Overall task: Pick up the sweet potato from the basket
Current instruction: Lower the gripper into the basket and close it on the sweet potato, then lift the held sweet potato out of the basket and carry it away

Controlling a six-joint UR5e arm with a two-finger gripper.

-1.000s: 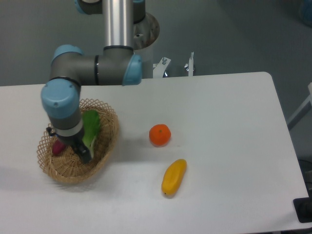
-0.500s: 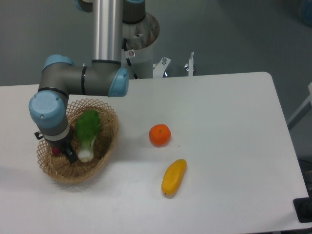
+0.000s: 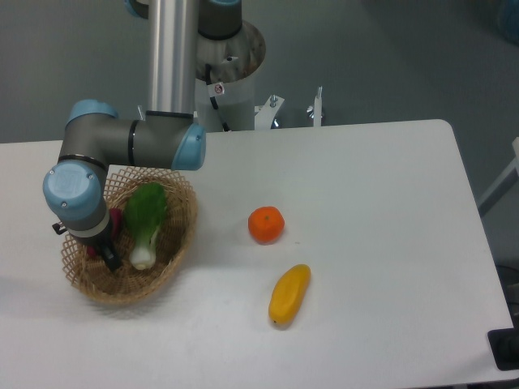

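Observation:
The tan wicker basket [image 3: 166,263] sits at the table's left. Only slivers of the reddish-purple sweet potato [image 3: 115,222] show inside it, peeking out beside the arm's wrist. A leafy green vegetable [image 3: 147,221] lies next to it in the basket. My gripper [image 3: 105,256] reaches down into the basket's left half, right over the sweet potato. The blue and grey wrist hides most of the fingers, so their state is unclear.
A round orange [image 3: 266,224] rests on the white table right of the basket. A yellow-orange elongated fruit [image 3: 289,293] lies nearer the front. The arm's base column [image 3: 171,57] rises behind the basket.
The wrist and gripper shifted left across the basket, off the leafy vegetable and onto the sweet potato's side. The vegetable is now fully uncovered.

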